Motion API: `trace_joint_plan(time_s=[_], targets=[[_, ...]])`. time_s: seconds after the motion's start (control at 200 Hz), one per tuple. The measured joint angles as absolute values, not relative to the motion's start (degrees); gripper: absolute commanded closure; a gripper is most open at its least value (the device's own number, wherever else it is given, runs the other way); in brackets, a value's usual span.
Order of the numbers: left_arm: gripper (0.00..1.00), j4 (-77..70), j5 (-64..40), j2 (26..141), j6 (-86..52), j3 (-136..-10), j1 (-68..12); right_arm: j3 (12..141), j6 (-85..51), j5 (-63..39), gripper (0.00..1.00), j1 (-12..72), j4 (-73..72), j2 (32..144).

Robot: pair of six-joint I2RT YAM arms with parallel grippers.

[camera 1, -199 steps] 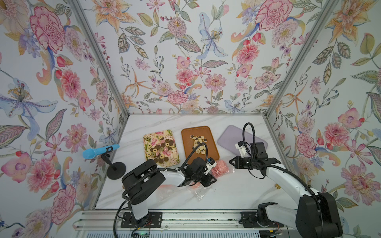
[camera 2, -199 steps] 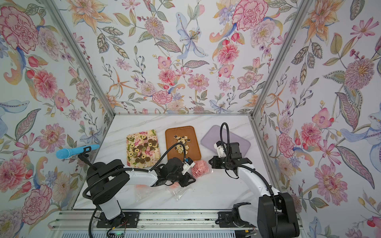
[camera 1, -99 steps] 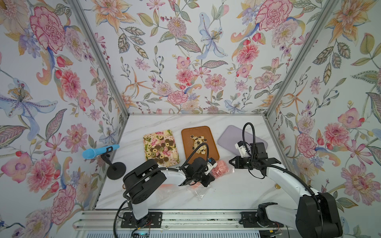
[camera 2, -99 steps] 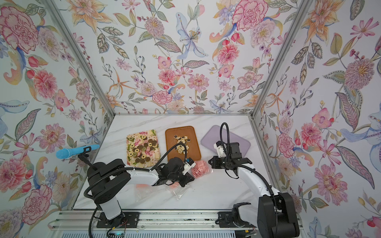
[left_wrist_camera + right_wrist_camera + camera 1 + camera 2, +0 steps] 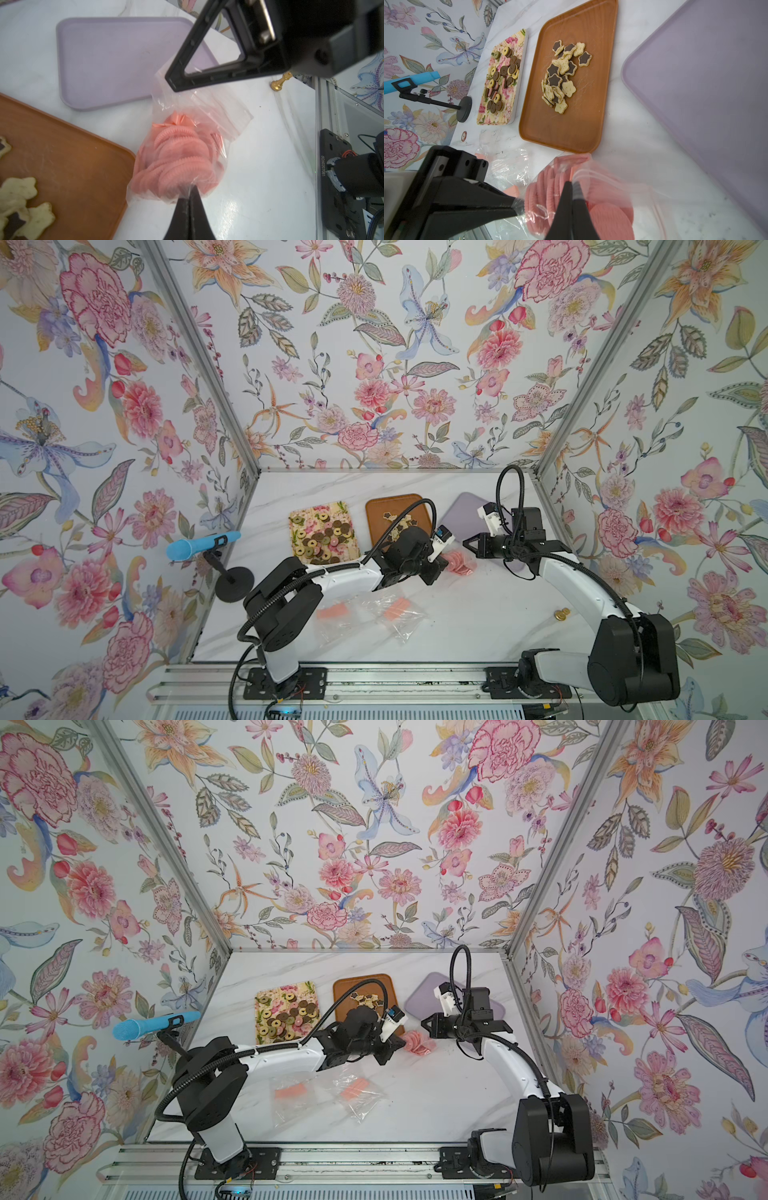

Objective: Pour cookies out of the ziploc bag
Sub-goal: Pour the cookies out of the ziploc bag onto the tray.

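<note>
Many plain pink discs (image 5: 178, 158), ridged at the rim, overlap in a heap inside a clear ziploc bag (image 5: 228, 116). The bag hangs above the white tabletop (image 5: 259, 166), just beside the brown tray (image 5: 72, 166) and near the lavender tray (image 5: 104, 62). The left claw (image 5: 190, 192) is pinched together on one end of the bag. The right claw (image 5: 572, 186) is pinched on the opposite end. Beige and dark star cookies (image 5: 560, 74) lie piled on the brown tray.
</note>
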State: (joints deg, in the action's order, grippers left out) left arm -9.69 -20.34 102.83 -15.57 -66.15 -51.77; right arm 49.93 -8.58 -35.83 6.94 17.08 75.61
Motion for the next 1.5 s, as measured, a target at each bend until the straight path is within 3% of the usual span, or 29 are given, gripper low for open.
trace_joint_plan(time_s=[0.395,0.816,1.367,1.452,1.502], targets=[[1.00,-1.80,-19.70,126.52,-7.16,-101.80,-46.28,58.46,-7.07,-35.68,1.00,-0.60,10.72,88.29],[1.00,9.43,-17.52,143.11,-1.21,-126.50,-45.36,60.47,-7.90,-38.92,1.00,-6.11,2.98,101.32],[1.00,5.58,-6.52,147.35,12.95,-131.76,-47.07,61.08,-7.68,-39.70,1.00,-9.78,0.64,103.37],[1.00,3.22,-3.92,147.35,15.33,-131.76,-48.27,61.21,-7.68,-39.70,0.92,-9.91,0.51,104.05],[1.00,1.74,-2.52,147.35,16.51,-131.76,-48.99,61.39,-7.70,-39.72,0.92,-9.96,0.56,104.64]])
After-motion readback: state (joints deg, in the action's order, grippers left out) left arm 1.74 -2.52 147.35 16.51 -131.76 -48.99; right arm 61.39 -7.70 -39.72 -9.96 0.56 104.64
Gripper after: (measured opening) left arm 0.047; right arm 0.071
